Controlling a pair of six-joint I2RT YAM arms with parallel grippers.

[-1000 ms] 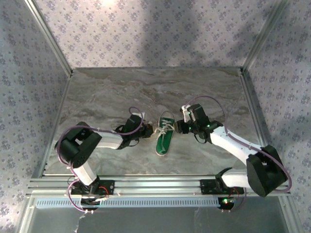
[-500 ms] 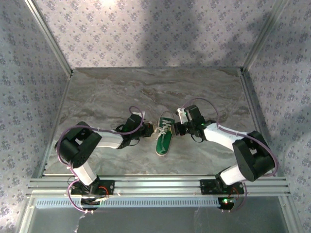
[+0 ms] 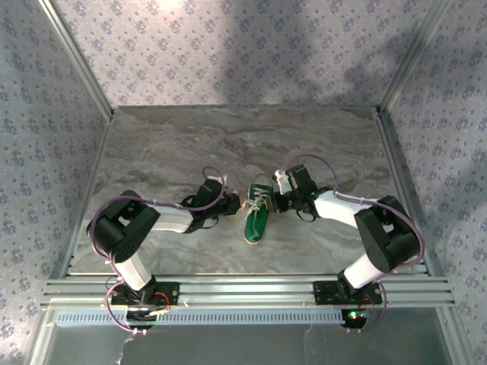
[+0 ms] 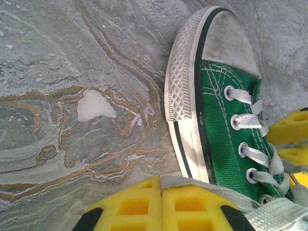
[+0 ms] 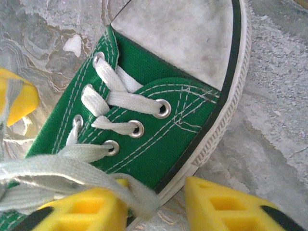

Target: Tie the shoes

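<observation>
1. Since the arm bases sit at the near edge, I'll start there. In the top view both arms reach in over the marble table [image 3: 175,144], and their own bodies make the fingertips hard to make out from up there.
2. The left gripper [image 3: 233,202] [image 4: 161,204] sits at 9 o'clock of the sneaker [image 3: 257,219] [image 4: 216,110] [image 5: 163,125]. On its wrist cam the yellow pads are pressed together, and a white lace comes out of the seam toward 3 o'clock, so it's clamped on that lace. The bottom edge of the frame cuts the pads off.
3. The right gripper [image 3: 280,199] [image 5: 161,197] is at 3 o'clock of the shoe. Its pads stand apart with a clear gap and grip nothing. A loose strand drapes over the 7 o'clock pad, and the sole edge shows in the gap. Can't tell if either pad touches the shoe.
4. The sneaker lies mid-table between both grippers, toe at 12 o'clock and heel at 6.
   - It's green canvas with white stitching, a scuffed greyish toe cap and a ribbed white sole edge with a dark stripe.
   - The laces [image 4: 248,120] [image 5: 120,101] run through metal eyelets.
   - Both wrist cams cut off the heel. From above, the insole looks dark green.
5. Past the toe, the marble runs on to the flowery walls [image 3: 243,46].
</observation>
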